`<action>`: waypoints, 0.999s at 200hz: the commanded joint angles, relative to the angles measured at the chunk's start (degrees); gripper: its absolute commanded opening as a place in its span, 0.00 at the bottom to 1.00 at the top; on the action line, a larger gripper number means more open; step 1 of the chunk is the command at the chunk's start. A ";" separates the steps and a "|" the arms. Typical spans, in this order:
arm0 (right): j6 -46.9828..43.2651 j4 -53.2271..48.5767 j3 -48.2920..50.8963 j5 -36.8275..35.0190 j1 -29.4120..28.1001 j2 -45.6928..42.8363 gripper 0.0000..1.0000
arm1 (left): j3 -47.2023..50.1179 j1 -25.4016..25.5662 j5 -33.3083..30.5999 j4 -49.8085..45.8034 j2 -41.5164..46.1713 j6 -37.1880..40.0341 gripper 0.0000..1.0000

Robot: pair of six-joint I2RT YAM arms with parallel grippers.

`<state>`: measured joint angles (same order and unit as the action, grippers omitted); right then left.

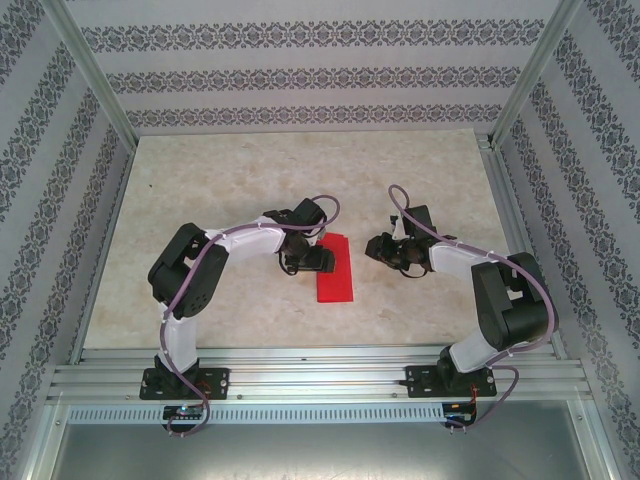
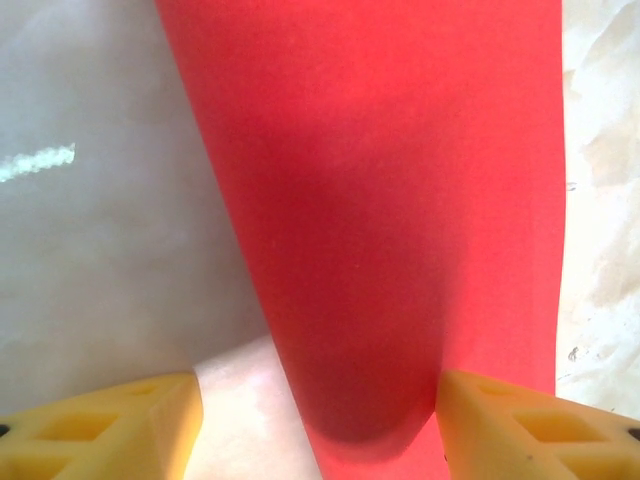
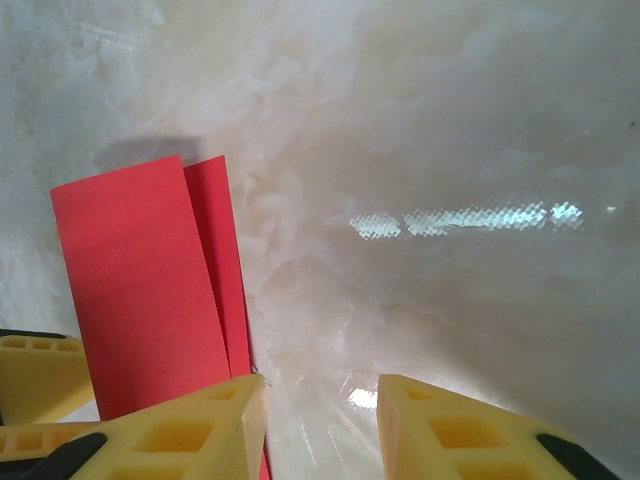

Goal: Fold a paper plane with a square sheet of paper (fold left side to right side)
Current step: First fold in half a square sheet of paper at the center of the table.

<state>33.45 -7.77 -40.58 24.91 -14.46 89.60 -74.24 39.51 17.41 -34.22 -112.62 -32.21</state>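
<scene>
Left wrist: left end effector [image 2: 318, 405] spread above plain red sheet [image 2: 400, 200]; right end effector [image 3: 320, 400] likewise apart.

A: Item 1, walls [image 1: 300, 70]?
B: Three sides, white w/ grey floral bands. Alu corner posts [image 1: 92, 75].
A: Item 2, table [image 1: 200, 190]?
B: Beige marbled top, glossy, w/ a bright glare streak [image 3: 460, 218]. Alu rails [image 1: 320, 375] along near edge.

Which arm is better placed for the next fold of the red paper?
Likely the left. The left gripper hangs open right over the red paper. The right gripper is open too, but beside the paper, over the table.
</scene>
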 commanded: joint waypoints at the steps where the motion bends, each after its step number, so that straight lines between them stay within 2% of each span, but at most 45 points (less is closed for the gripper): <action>1: -0.49 1.25 0.85 -0.23 0.48 -0.39 0.35 | -0.09 2.51 4.32 6.20 -3.96 -0.68 0.63; 128: 0.03 2.49 1.29 0.56 0.44 0.24 0.34 | -2.58 2.53 3.99 2.14 0.97 0.22 0.63; 200: -0.01 2.23 1.29 0.74 0.44 0.15 0.33 | -3.19 2.52 3.54 1.55 0.52 0.38 0.62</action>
<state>33.47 -6.85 -39.90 25.12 -14.46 89.62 -75.68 41.65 20.64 -33.91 -112.55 -32.23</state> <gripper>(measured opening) 0.335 0.623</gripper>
